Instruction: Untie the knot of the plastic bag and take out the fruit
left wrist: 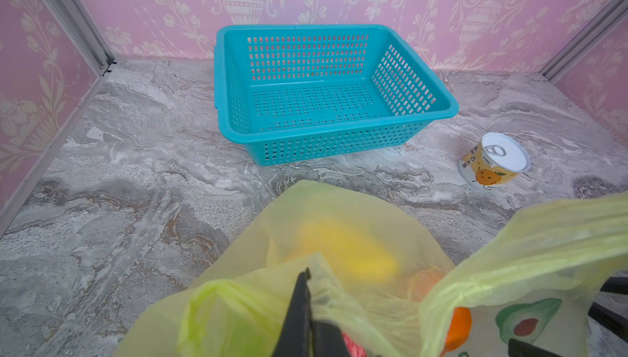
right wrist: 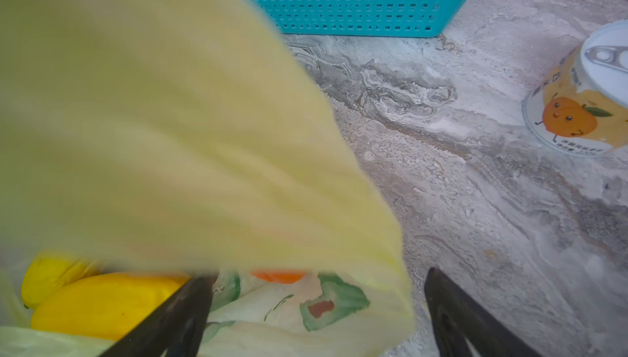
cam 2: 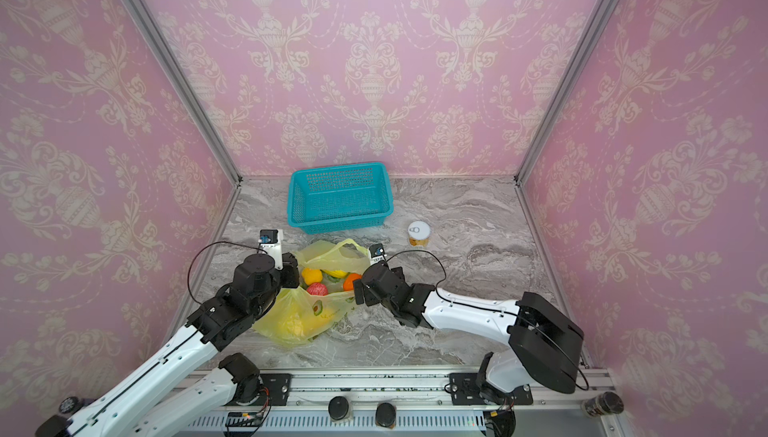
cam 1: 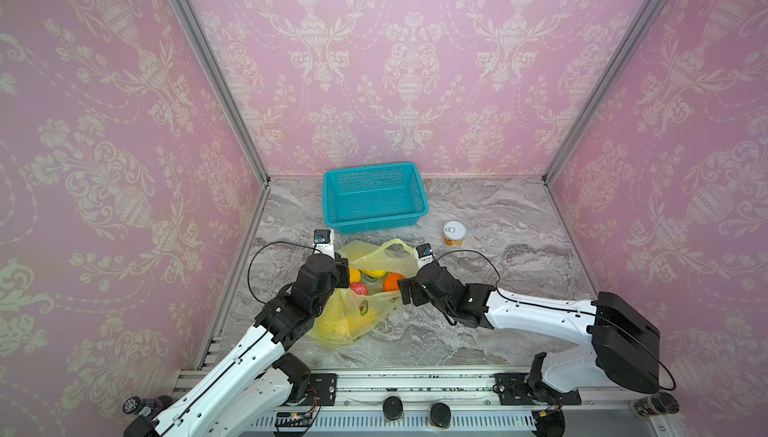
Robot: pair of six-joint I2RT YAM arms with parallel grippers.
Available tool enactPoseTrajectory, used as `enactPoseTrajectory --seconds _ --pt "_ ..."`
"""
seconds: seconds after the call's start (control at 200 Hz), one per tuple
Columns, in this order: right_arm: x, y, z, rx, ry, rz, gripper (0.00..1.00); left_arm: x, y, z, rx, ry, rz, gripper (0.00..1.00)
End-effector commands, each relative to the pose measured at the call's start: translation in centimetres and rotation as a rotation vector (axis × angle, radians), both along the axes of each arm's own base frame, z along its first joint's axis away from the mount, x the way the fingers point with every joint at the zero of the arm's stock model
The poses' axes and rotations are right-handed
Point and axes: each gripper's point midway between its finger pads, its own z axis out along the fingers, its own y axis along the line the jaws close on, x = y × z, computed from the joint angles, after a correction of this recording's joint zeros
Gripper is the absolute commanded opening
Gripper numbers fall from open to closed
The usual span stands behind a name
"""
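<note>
Right wrist: plastic bag (right wrist: 210,141) between wide jaws (fruit (right wrist: 102,304) inside).

Bright, even light leaves soft shadows on my desk (cam 1: 498,289); the plastic bag (right wrist: 170,134) close by my right fingers (right wrist: 452,314) is blurred, and both top views bow at the edges.

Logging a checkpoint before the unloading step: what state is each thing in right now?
plastic bag: untied, mouth spread open.
fruit: inside the bag, none on the table.
left gripper: shut on the bag's rim.
right gripper: open, bag edge between its jaws.
basket: upright, empty.
can: upright, lid sealed.
</note>
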Motion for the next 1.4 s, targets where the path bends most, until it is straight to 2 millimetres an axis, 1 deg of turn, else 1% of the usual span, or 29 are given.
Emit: enactPoseTrajectory --seconds 0.0,0.065,0.17,0.265,0.315,0.355,0.415,0.47,0.505,0.55,0.681,0.746,0.791,0.876,0.976,1.041,1.076,1.191,1.236,1.256,1.311,1.361,1.396 --pt "0.0 -1.3 -0.5 0.007 -0.025 -0.061 0.92 0.0 1.5 0.2 0.029 -0.020 0.064 0.00" --pt "-0.4 -2.1 -0.6 0.022 -0.043 -0.063 0.84 -0.1 2.1 0.1 0.043 -0.020 0.092 0.00" --pt "-1.1 -3.4 -0.3 0.023 -0.063 -0.060 0.62 0.0 2.2 -0.2 0.046 -0.021 0.098 0.00" --pt "-1.5 -4.9 -0.7 0.008 -0.084 -0.074 0.44 0.1 2.1 -0.3 0.051 -0.010 0.097 0.00" --pt "-1.7 -5.7 -1.0 0.002 -0.095 -0.088 0.38 0.1 2.1 -0.3 0.052 -0.007 0.101 0.00" --pt "-1.8 -6.3 -1.0 0.005 -0.103 -0.100 0.36 0.1 2.1 -0.3 0.052 -0.006 0.099 0.00" --pt "-2.0 -6.8 -0.7 0.017 -0.114 -0.102 0.36 0.1 2.1 -0.4 0.052 -0.005 0.097 0.00" --pt "-2.3 -6.8 0.3 0.039 -0.123 -0.091 0.37 0.2 2.0 -0.7 0.057 0.002 0.093 0.00" --pt "-2.4 -6.8 1.0 0.053 -0.127 -0.084 0.43 0.3 1.8 -0.9 0.059 0.008 0.087 0.00" --pt "-2.6 -6.6 1.9 0.074 -0.141 -0.065 0.54 0.4 1.3 -1.2 0.057 0.020 0.069 0.00" --pt "-3.3 -5.7 4.5 0.112 -0.202 0.029 0.80 0.8 0.4 -1.7 0.066 0.063 0.030 0.00" --pt "-3.6 -5.1 5.5 0.114 -0.223 0.068 0.88 0.8 0.1 -1.9 0.065 0.070 0.017 0.00" --pt "-3.9 -4.5 6.3 0.117 -0.239 0.105 0.92 0.8 -0.1 -2.0 0.065 0.072 0.009 0.00" --pt "-4.7 -3.1 7.8 0.101 -0.265 0.173 0.93 0.9 -0.2 -2.2 0.067 0.075 0.004 0.00" --pt "-6.2 -1.0 9.5 0.078 -0.315 0.279 0.94 0.9 -0.4 -2.1 0.061 0.077 -0.008 0.00" --pt "-6.9 0.4 10.2 0.059 -0.355 0.334 0.98 0.8 -0.5 -1.9 0.060 0.076 -0.013 0.00" --pt "-7.4 1.3 10.2 0.045 -0.368 0.367 1.00 0.7 -0.4 -1.8 0.058 0.072 -0.011 0.00" --pt "-8.5 4.4 10.0 0.006 -0.372 0.468 1.00 0.4 0.0 -1.3 0.051 0.050 -0.001 0.00" --pt "-8.4 5.5 9.8 -0.021 -0.362 0.475 1.00 0.4 0.2 -1.2 0.050 0.042 0.004 0.00" --pt "-8.2 5.8 9.3 -0.044 -0.350 0.471 1.00 0.4 0.2 -1.2 0.050 0.040 0.006 0.00" --pt "-7.4 6.7 8.7 -0.090 -0.333 0.447 0.99 0.3 0.1 -1.1 0.047 0.039 0.000 0.00" --pt "-6.6 7.3 7.9 -0.136 -0.326 0.423 0.94 0.4 -0.1 -1.1 0.045 0.043 -0.009 0.00" --pt "-6.1 7.4 7.5 -0.162 -0.327 0.398 0.85 0.4 -0.2 -1.1 0.049 0.049 -0.014 0.00"
